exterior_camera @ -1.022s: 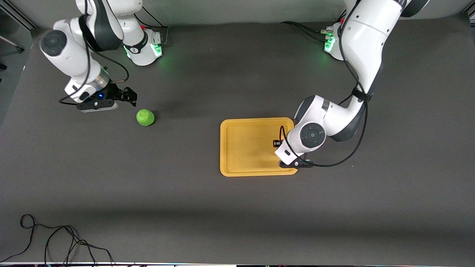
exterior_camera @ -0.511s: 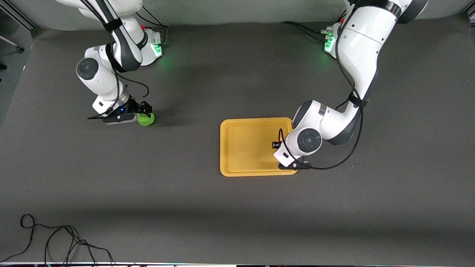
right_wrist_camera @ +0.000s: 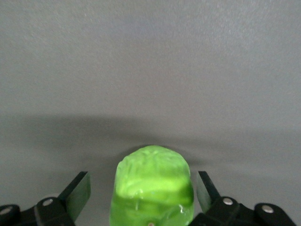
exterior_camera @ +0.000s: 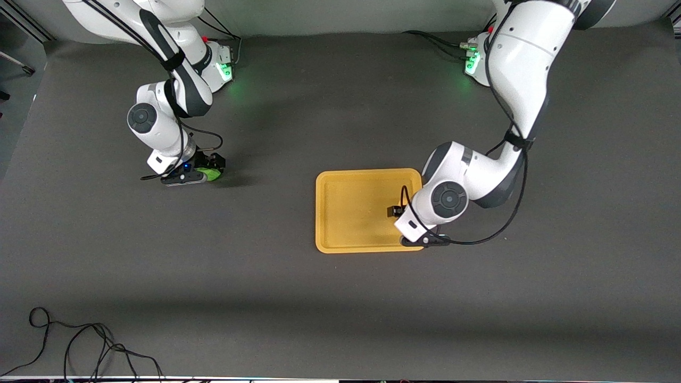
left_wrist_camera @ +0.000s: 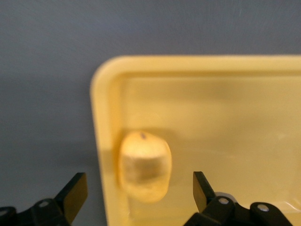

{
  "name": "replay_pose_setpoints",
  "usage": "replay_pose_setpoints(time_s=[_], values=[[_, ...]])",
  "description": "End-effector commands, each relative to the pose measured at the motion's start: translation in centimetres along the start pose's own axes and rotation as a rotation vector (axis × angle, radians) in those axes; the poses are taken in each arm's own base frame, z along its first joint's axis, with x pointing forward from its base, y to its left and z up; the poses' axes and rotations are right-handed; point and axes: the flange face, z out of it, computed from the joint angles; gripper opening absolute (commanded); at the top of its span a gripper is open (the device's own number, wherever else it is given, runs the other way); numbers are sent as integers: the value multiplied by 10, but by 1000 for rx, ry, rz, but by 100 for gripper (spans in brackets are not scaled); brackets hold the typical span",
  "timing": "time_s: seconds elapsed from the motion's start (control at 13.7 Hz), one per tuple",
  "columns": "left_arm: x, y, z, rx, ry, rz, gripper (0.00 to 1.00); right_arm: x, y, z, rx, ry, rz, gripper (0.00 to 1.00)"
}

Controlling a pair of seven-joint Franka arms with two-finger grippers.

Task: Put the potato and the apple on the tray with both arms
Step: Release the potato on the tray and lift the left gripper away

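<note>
The orange-yellow tray point(exterior_camera: 351, 207) lies mid-table. My left gripper point(exterior_camera: 399, 213) hangs low over the tray's corner at the left arm's end, and the wrist hides the potato in the front view. In the left wrist view the yellow-tan potato point(left_wrist_camera: 144, 167) lies in the tray point(left_wrist_camera: 101, 117) by its rim. It sits between the open fingers of the left gripper point(left_wrist_camera: 138, 193), clear of both. The green apple point(exterior_camera: 212, 174) rests on the table toward the right arm's end. My right gripper point(exterior_camera: 210, 167) is down around it. In the right wrist view the apple point(right_wrist_camera: 153, 186) sits between the open right gripper point(right_wrist_camera: 142, 192), with gaps on both sides.
A loose black cable point(exterior_camera: 80, 346) lies on the mat at the table's near edge, toward the right arm's end. The arm bases with green lights point(exterior_camera: 221, 69) point(exterior_camera: 471, 61) stand along the table's edge farthest from the camera.
The right arm has swung in and come down from beside the apple until its open fingers straddle it. The left arm has barely shifted over the tray corner.
</note>
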Motion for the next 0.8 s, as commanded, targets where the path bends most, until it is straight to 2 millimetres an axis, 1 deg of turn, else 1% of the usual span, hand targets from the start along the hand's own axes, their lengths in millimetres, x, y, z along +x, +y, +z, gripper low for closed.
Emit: replay_pose_setpoints(time_s=[0.0,0.07,0.15,0.22,0.29,0.36,0.44,0.51,0.58,0.66,0.73], values=[[-3,-54,-90,-2,20,-21,100,0,4,8,3,-21,2,100],[-9,-66,-111,8,27,11,100,-1,4,10,2,-29,2,92],[-12,-78,-129,54,47,42,100,-2,6,11,2,-38,7,66],[-10,-107,-154,111,89,37,100,-1,7,9,1,-44,10,49],[-11,-130,-174,118,117,48,100,1,7,1,2,-44,11,45],[-14,-153,-194,116,141,67,100,6,8,-17,3,-33,15,45],[-20,-178,-212,124,162,95,100,16,7,-44,4,-24,20,45],[-26,-199,-228,125,191,109,100,26,5,-71,5,-30,19,45],[-31,-219,-239,139,205,115,100,42,5,-107,7,-32,18,45],[-40,-235,-247,155,210,144,100,54,4,-141,7,-50,7,45],[-52,-254,-250,167,208,181,100,67,2,-182,9,-55,3,45]])
